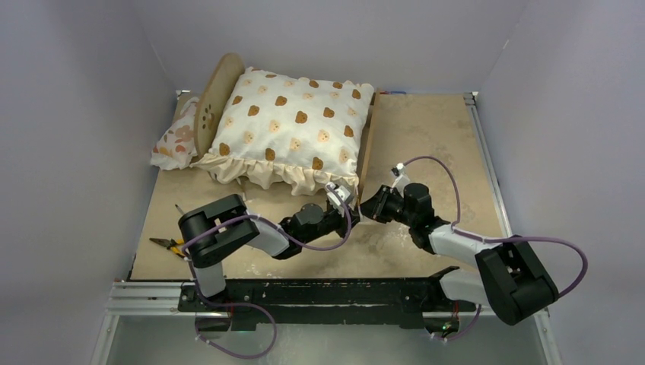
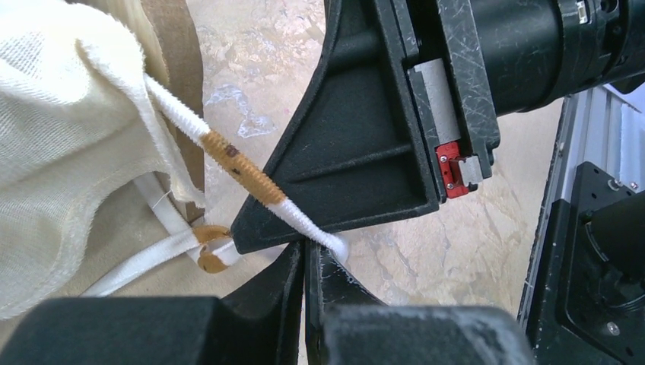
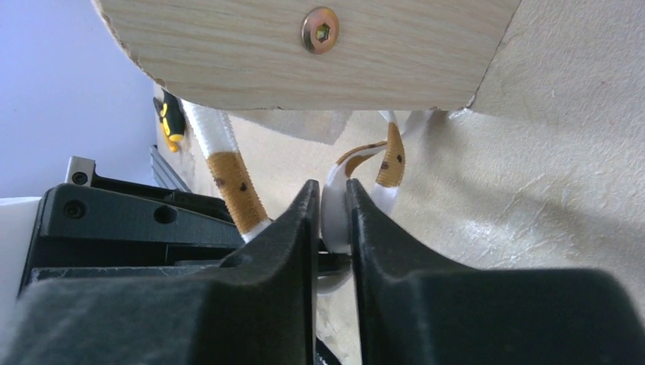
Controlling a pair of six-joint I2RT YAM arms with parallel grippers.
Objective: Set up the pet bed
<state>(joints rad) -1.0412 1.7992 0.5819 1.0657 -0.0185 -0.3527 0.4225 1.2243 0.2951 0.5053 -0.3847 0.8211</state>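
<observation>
The pet bed (image 1: 367,144) stands at the back of the table, its rounded headboard (image 1: 215,103) on the left, with the cream bear-print cushion (image 1: 289,125) lying on it. Both grippers meet at the bed's near right corner. My left gripper (image 1: 347,202) (image 2: 306,247) is shut on the end of a white cushion tie (image 2: 243,171) with a brown band. My right gripper (image 1: 368,207) (image 3: 332,190) is shut on a second white tie (image 3: 335,217), just under the bed's wooden end board (image 3: 228,53). One right finger (image 2: 350,167) lies across the left gripper's tie.
A small floral pillow (image 1: 176,144) lies behind the headboard at the far left. Yellow-handled pliers (image 1: 169,245) rest on the table near the left arm's base. Grey walls close in on three sides. The metal rail (image 1: 304,293) runs along the near edge.
</observation>
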